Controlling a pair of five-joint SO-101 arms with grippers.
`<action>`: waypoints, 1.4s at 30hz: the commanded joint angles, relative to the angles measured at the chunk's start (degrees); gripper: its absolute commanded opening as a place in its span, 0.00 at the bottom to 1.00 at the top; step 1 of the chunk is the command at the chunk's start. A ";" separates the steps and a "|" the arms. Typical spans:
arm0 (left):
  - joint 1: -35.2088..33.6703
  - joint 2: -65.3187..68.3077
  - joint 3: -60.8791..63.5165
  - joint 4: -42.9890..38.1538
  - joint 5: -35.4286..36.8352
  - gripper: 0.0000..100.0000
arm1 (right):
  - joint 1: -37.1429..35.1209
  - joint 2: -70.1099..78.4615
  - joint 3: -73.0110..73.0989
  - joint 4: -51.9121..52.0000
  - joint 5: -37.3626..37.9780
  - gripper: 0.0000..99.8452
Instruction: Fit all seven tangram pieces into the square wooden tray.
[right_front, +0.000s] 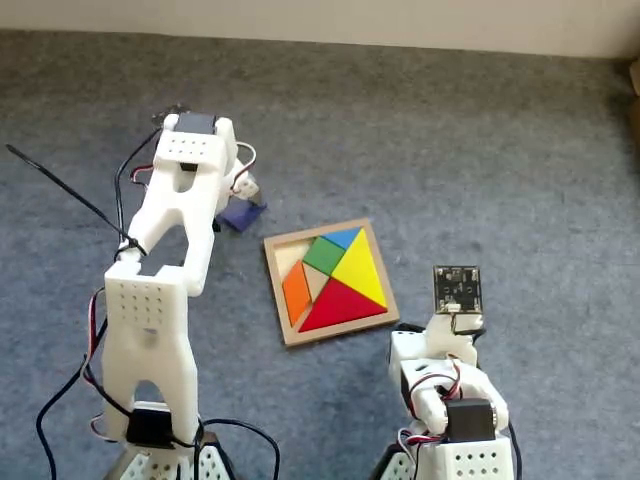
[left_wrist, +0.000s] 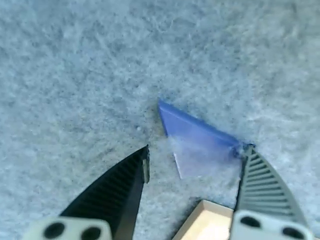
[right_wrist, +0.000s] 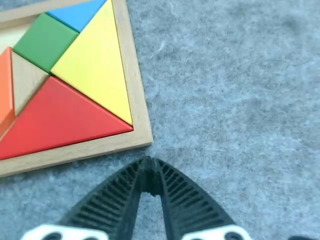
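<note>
On the grey carpet (right_front: 500, 150) at the middle of the high view: one square wooden tray (right_wrist: 132, 65), two arms, each ending in one claw, and six coloured pieces.

Five pieces lie flat inside the tray:
- one blue triangle (right_front: 345, 238)
- one green square (right_front: 322, 255)
- one yellow triangle (right_front: 362, 272)
- one red triangle (right_front: 340, 305)
- one orange piece (right_front: 296, 290)

One tan triangular patch (right_wrist: 24, 82) sits between the orange, green and red pieces. Whether it is a seventh piece or bare tray floor cannot be told. The tray's far left corner (right_front: 285, 255) shows bare wood.

The sixth coloured piece, a dark blue piece (left_wrist: 197, 137), lies on the carpet outside the tray, near its far left corner.

The left claw (left_wrist: 196, 156) is spread wide above that piece, one finger on either side. One corner of the piece meets the tip of one finger (left_wrist: 247, 160), and the other finger (left_wrist: 142, 165) stands apart from it. The piece is not gripped.

The right claw (right_wrist: 150, 175) is closed, tips together, with nothing between them. It sits just off the tray's near right corner, apart from the rim.

The left arm (right_front: 165, 270) stretches along the tray's left side, and the right arm (right_front: 450, 400) is folded near the tray's right corner. Black and red cables (right_front: 60, 185) trail beside the left arm. Beyond the tray, a pale wall (right_front: 400, 20) borders the carpet.
</note>
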 joint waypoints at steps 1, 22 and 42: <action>1.19 0.22 0.04 -1.32 0.09 0.28 | 0.57 -0.92 5.05 0.22 -0.18 0.00; 0.22 0.31 1.98 -5.80 -3.43 0.27 | 0.57 -0.92 5.05 0.22 -0.18 0.00; -2.51 -1.19 -0.66 -9.67 -63.12 0.23 | 0.57 -0.92 5.05 0.22 -0.18 0.00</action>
